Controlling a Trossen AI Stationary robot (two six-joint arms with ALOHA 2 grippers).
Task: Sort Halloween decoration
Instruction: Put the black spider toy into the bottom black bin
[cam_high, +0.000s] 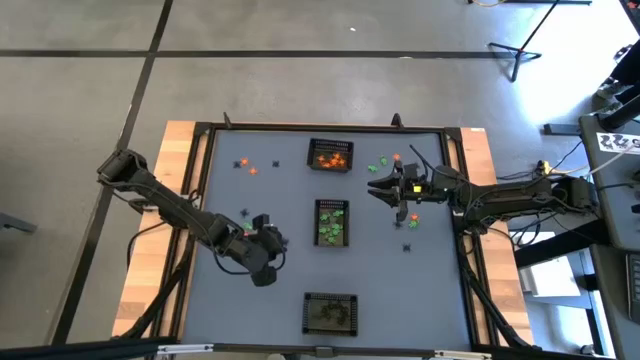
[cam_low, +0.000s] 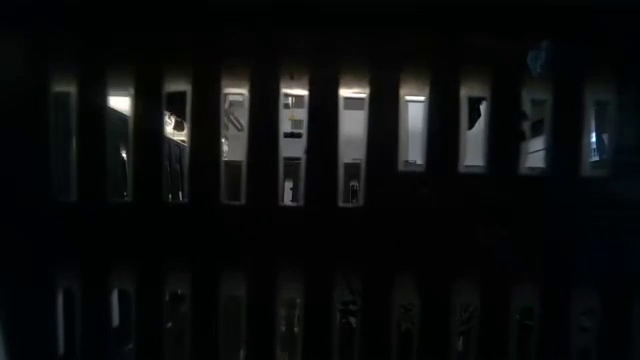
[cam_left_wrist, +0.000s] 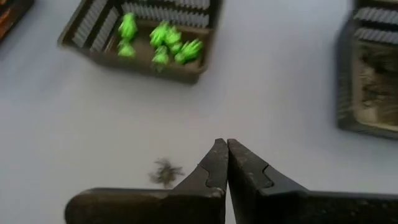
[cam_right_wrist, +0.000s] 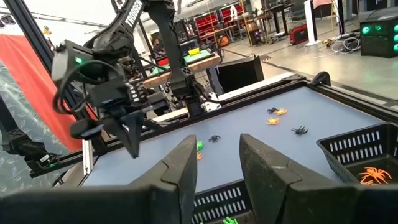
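You are partway through: green Halloween decoration (cam_left_wrist: 163, 42) fills the basket (cam_left_wrist: 143, 62) ahead of the left gripper (cam_left_wrist: 225, 149) — fingers pressed together, empty — while a black trinket (cam_left_wrist: 165, 172) lies loose just beside it, and the right gripper (cam_right_wrist: 217, 155) waits, fingers spread.

A workshop or robotics lab: a bare concrete floor (cam_high: 300, 90) marked with dark tape lines, a tripod stand (cam_high: 520, 45), loose cables (cam_high: 565, 160), and workbenches with red storage bins (cam_right_wrist: 214, 22) beyond the table (cam_high: 270, 215).
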